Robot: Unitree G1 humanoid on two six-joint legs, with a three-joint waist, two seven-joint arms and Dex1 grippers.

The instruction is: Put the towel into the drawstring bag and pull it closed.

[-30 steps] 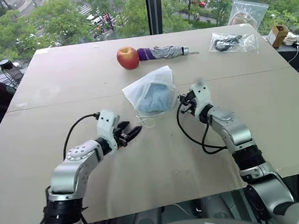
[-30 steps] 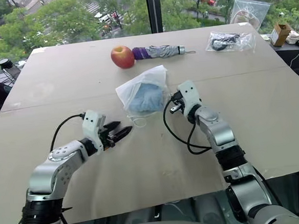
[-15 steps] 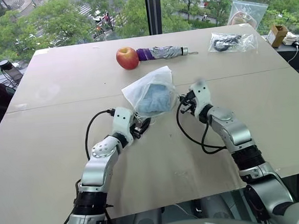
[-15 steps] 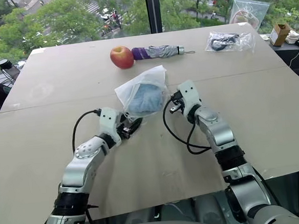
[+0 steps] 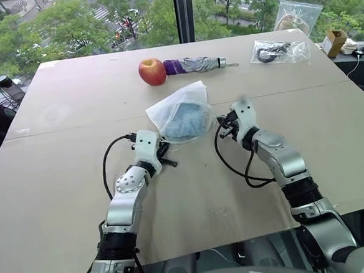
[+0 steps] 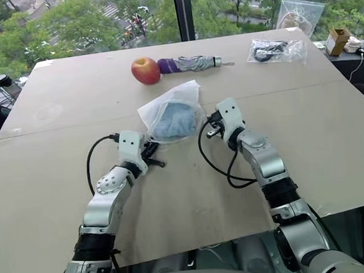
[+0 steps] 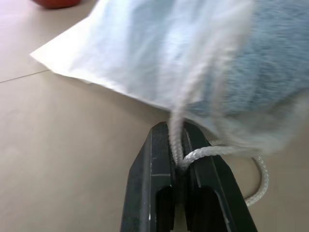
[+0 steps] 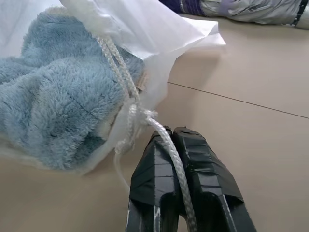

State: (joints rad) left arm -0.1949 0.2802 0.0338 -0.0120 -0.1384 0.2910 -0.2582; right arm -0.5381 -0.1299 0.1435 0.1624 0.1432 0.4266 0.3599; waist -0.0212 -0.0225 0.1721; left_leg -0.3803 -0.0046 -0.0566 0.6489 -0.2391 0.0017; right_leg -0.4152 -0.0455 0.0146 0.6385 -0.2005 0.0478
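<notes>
The white drawstring bag (image 5: 179, 112) lies in the middle of the table with the light-blue towel (image 5: 185, 124) showing inside it. My left gripper (image 5: 166, 157) sits at the bag's near left corner, shut on a white cord (image 7: 177, 145) of the bag. On the bag's right side my right gripper (image 5: 224, 125) is shut on the other cord (image 8: 170, 145), which runs from the gathered mouth down between its fingers. The towel (image 8: 58, 111) shows bare in the bag's mouth in the right wrist view.
A red apple (image 5: 152, 71) and a folded purple-and-grey umbrella (image 5: 196, 64) lie beyond the bag. Clear plastic bags (image 5: 281, 50) with dark contents rest at the far right, near a small cardboard box (image 5: 336, 41). Bare tabletop (image 5: 60, 182) spreads to the left and front.
My left gripper moved forward to the bag's near left corner and shut on the cord. The right gripper stayed in place, still shut on its cord.
</notes>
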